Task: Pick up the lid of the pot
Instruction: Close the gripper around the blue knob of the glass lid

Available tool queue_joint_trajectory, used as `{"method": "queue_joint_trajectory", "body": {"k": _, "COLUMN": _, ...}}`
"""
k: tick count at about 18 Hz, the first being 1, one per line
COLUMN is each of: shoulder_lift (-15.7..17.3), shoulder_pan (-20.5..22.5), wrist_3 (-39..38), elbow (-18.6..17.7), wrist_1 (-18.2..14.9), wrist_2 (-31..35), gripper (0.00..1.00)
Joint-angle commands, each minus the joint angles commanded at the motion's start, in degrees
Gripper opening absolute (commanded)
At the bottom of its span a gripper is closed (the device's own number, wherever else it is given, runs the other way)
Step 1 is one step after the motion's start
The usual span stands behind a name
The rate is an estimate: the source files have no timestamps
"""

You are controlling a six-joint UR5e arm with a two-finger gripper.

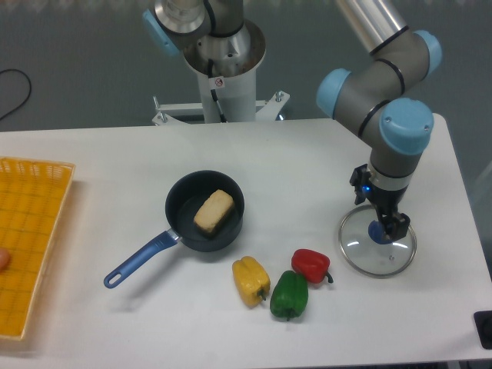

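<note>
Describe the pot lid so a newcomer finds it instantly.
On the white table, look camera-right, beneath the gripper. The pot lid lies flat there, beside the red pepper. It is the only clear glass disc, metal-rimmed.

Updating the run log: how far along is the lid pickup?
Done: the hand is above the blue knob of the pot lid. Not yet begun: the grasp; the gripper is still open. Left: the lift, since the lid appears to lie flat on the table.
</note>
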Motion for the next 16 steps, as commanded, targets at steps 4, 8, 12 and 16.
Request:
{"method": "queue_joint_trajectory", "body": {"k": 4, "shoulder_lift": -1.5, "shoulder_pan": 0.4, "wrist_3": 0.1, "elbow": 0.2, "wrist_1": 0.0, "wrist_2": 0.0, "gripper": 1.0}}
{"method": "queue_joint_trajectory", "body": {"k": 8, "shoulder_lift": -2.7, "shoulder_pan": 0.4, "wrist_3": 0.3, "elbow": 0.6, "wrist_1": 0.1, "wrist_2": 0.0, "gripper": 1.0}}
{"method": "queue_joint_trajectory", "body": {"k": 12, "shoulder_lift": -3.3, "shoulder_pan": 0.4, "wrist_3": 1.1, "elbow": 0.8, "wrist_1": 0.3, "wrist_2": 0.2, "gripper": 1.0}}
{"method": "queue_joint_trajectory", "body": {"k": 16, "shoulder_lift": -4.5, "shoulder_pan": 0.4, "wrist_3": 1.2, "elbow": 1.8, "wrist_1": 0.3, "wrist_2": 0.3, "gripper": 1.0}}
